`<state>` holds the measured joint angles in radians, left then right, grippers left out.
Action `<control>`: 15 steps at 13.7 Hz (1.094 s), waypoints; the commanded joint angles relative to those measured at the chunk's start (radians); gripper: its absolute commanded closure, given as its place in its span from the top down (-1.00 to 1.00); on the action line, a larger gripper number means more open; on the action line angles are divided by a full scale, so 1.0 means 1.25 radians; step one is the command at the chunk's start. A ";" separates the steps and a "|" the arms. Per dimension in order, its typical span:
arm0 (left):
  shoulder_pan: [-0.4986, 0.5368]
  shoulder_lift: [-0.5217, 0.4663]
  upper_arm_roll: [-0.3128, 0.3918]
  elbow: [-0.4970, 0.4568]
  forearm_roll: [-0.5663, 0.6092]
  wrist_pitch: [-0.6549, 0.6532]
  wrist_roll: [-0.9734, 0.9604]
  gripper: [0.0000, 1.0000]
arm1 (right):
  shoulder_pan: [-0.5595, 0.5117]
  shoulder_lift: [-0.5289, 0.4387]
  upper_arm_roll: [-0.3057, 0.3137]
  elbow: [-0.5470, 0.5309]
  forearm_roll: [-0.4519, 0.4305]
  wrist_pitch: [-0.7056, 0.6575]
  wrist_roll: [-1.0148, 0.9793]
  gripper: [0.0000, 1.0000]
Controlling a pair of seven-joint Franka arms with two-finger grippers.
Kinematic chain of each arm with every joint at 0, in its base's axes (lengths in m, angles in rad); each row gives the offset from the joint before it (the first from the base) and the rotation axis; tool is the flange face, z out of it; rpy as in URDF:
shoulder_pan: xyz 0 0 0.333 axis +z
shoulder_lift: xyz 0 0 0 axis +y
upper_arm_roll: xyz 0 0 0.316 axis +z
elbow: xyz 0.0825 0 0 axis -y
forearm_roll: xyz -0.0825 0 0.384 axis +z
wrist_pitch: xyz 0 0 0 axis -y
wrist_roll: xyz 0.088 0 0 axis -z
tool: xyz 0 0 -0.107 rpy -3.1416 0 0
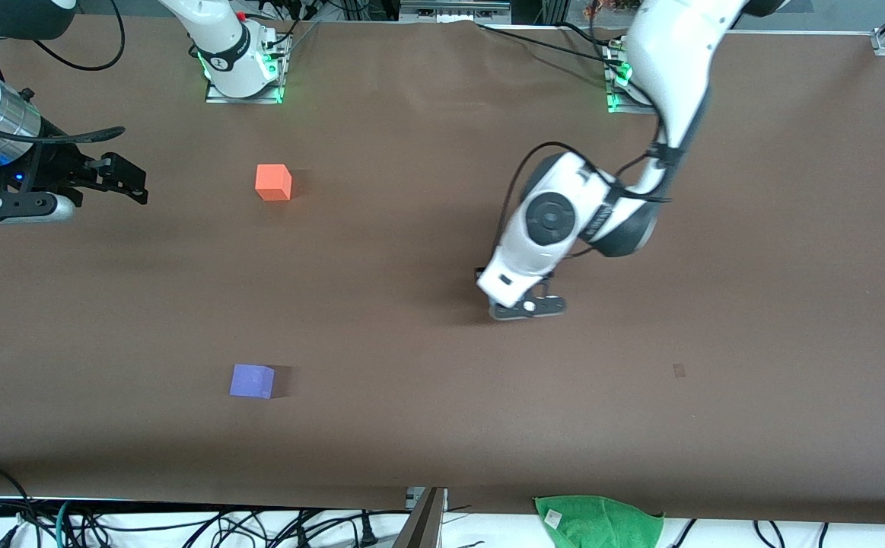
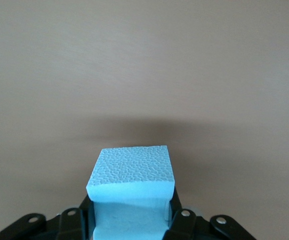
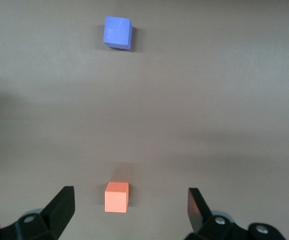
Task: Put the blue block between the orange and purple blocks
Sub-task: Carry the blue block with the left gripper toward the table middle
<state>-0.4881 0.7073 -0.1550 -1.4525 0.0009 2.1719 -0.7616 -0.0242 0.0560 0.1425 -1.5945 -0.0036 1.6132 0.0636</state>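
The blue block (image 2: pixel 132 170) sits between the fingers of my left gripper (image 2: pixel 130 212), which is shut on it. In the front view the left gripper (image 1: pixel 526 306) is low over the middle of the table, and its hand hides the block. The orange block (image 1: pixel 273 183) lies toward the right arm's end of the table. The purple block (image 1: pixel 252 380) lies nearer to the front camera than the orange one, with bare table between them. My right gripper (image 1: pixel 128 180) waits open and empty at the right arm's end. Its wrist view (image 3: pixel 130 201) shows the orange block (image 3: pixel 117 196) and the purple block (image 3: pixel 117 32).
A green cloth (image 1: pixel 600 521) lies off the table's edge nearest the front camera. A small dark mark (image 1: pixel 679 371) is on the brown table cover toward the left arm's end. Cables run along the near edge.
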 commanded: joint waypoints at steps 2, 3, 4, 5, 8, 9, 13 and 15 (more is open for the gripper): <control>-0.061 0.095 0.014 0.150 -0.033 0.010 -0.042 0.11 | -0.004 -0.002 0.000 0.008 0.010 -0.002 -0.013 1.00; -0.076 0.116 0.015 0.173 -0.033 0.010 -0.048 0.16 | -0.004 -0.002 -0.001 0.008 0.009 -0.002 -0.013 1.00; -0.094 0.133 0.015 0.189 -0.033 0.011 -0.073 0.16 | -0.004 -0.002 -0.001 0.008 0.008 -0.002 -0.013 1.00; -0.108 0.153 0.015 0.207 -0.031 0.011 -0.103 0.16 | -0.004 -0.002 -0.001 0.008 0.009 -0.002 -0.013 1.00; -0.133 0.185 0.022 0.234 -0.028 0.011 -0.122 0.17 | -0.004 -0.002 -0.001 0.008 0.007 -0.002 -0.006 1.00; -0.135 0.189 0.022 0.235 -0.029 0.011 -0.122 0.23 | -0.004 -0.002 -0.001 0.009 0.013 -0.002 0.003 1.00; -0.143 0.200 0.021 0.237 -0.030 0.010 -0.121 1.00 | -0.002 -0.001 0.000 0.008 0.025 -0.002 0.003 1.00; -0.137 0.190 0.018 0.238 -0.033 0.003 -0.122 1.00 | -0.003 0.024 0.000 0.008 0.026 0.017 -0.003 1.00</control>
<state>-0.6526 0.9400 -0.1446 -1.1944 -0.0207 2.1984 -0.9103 -0.0241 0.0575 0.1413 -1.5949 0.0104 1.6155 0.0662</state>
